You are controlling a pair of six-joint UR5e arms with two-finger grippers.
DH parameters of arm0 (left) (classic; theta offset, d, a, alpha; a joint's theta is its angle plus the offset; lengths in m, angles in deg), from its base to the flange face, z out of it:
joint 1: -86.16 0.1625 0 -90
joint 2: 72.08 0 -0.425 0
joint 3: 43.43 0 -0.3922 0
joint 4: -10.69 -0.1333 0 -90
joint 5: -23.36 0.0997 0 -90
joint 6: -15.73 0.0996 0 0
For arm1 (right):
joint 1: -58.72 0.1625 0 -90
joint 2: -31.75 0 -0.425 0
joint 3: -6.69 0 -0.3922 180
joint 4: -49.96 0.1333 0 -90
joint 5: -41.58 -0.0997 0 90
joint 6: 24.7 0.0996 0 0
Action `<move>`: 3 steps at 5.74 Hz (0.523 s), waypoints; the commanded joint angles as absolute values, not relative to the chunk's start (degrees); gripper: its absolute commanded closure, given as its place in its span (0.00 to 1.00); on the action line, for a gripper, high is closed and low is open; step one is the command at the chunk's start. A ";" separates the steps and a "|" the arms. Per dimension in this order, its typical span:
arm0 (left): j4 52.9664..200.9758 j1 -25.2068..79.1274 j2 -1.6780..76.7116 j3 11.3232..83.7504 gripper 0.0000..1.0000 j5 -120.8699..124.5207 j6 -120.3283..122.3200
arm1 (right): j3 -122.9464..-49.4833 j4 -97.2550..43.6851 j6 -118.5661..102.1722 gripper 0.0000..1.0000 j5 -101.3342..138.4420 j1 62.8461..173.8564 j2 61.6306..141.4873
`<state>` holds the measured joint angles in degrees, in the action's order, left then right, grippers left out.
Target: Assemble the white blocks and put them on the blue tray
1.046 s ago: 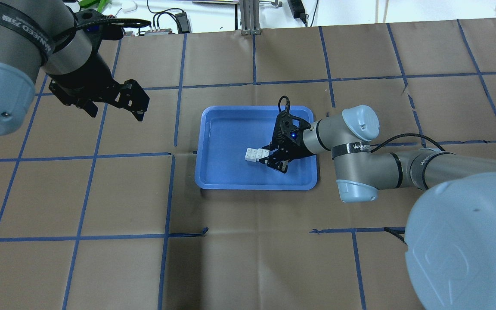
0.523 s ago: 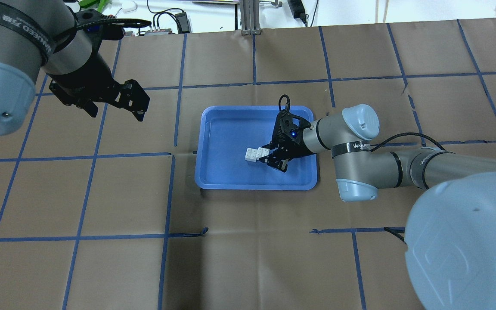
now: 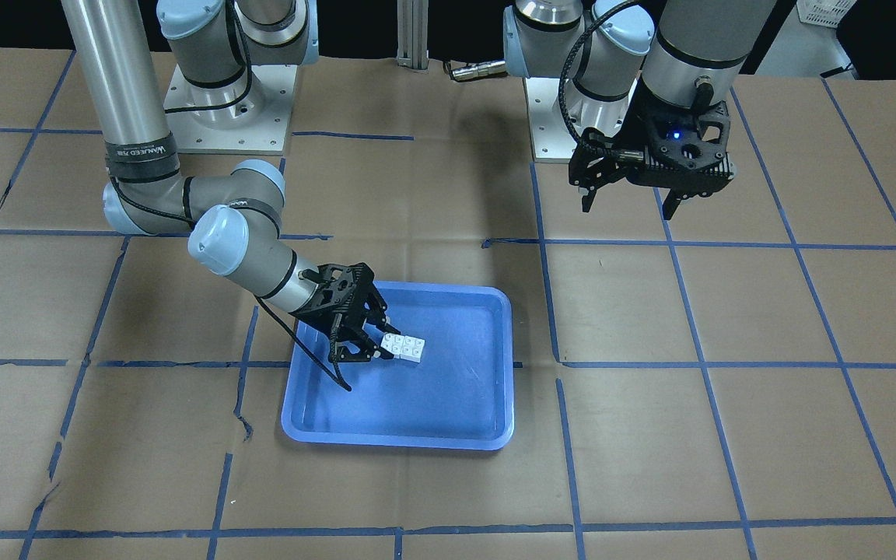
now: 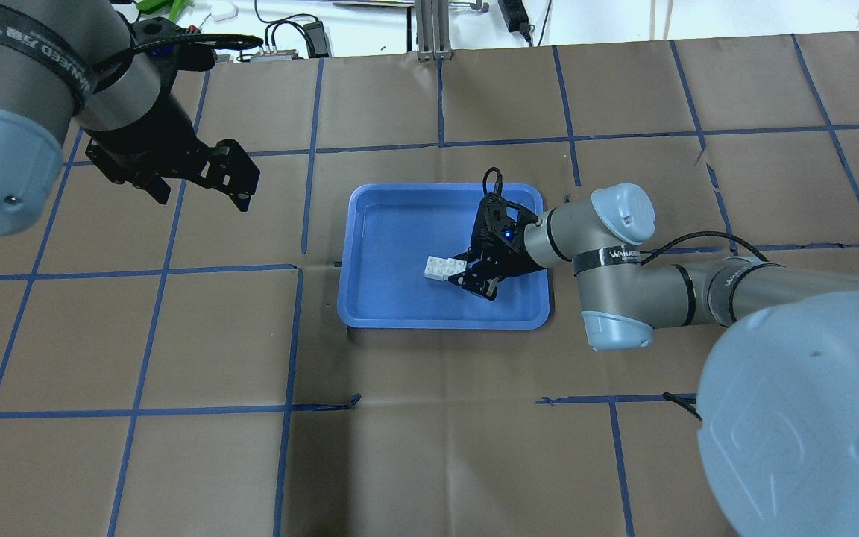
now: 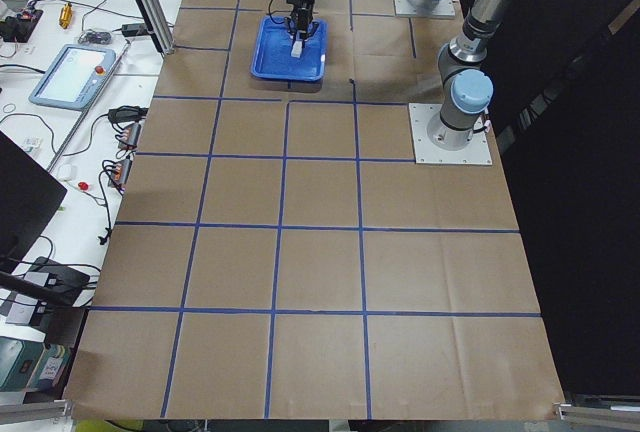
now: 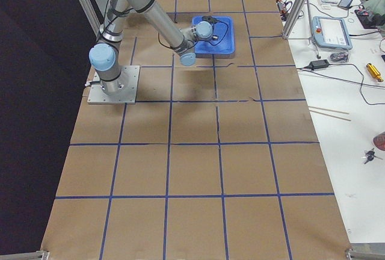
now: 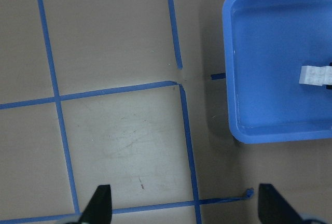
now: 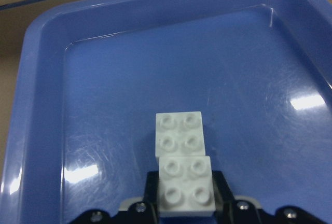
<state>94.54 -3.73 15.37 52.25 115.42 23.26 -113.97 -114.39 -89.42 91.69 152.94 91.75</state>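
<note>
Right gripper (image 3: 376,348) reaches low into the large rectangular blue plastic tray (image 3: 397,440), at one end of the joined small white studded plastic blocks (image 3: 404,348). From overhead, the left gripper (image 4: 200,192) hangs above the brown paper table cover (image 4: 176,335), well apart from the tray. On the left wrist view its fingertips (image 7: 102,203) are spread wide and empty. On the right wrist view black pads (image 8: 220,187) clamp the near brick, and the bar lies within the tray's rim.

Six views. One camera looks down on the bench (image 4: 176,335) from behind the robot (image 3: 215,47); one faces it from the opposite edge. Two watch distantly from the bench's ends. Two wrist cameras sit close. All show the blue tray (image 4: 392,246).
</note>
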 commanded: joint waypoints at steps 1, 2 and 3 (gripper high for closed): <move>94.54 -3.84 15.37 52.45 0.01 115.55 23.11 | -113.89 -114.57 -89.39 0.90 91.67 152.94 91.52; 94.54 -3.84 15.37 52.46 0.01 115.56 23.11 | -113.89 -114.74 -89.30 0.90 91.76 152.94 91.60; 94.54 -3.84 15.37 52.37 0.01 115.56 23.11 | -113.89 -114.92 -89.30 0.84 91.76 152.94 91.60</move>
<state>94.54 -3.84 15.37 52.42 115.55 23.11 -113.90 -114.75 -89.32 91.75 152.94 91.57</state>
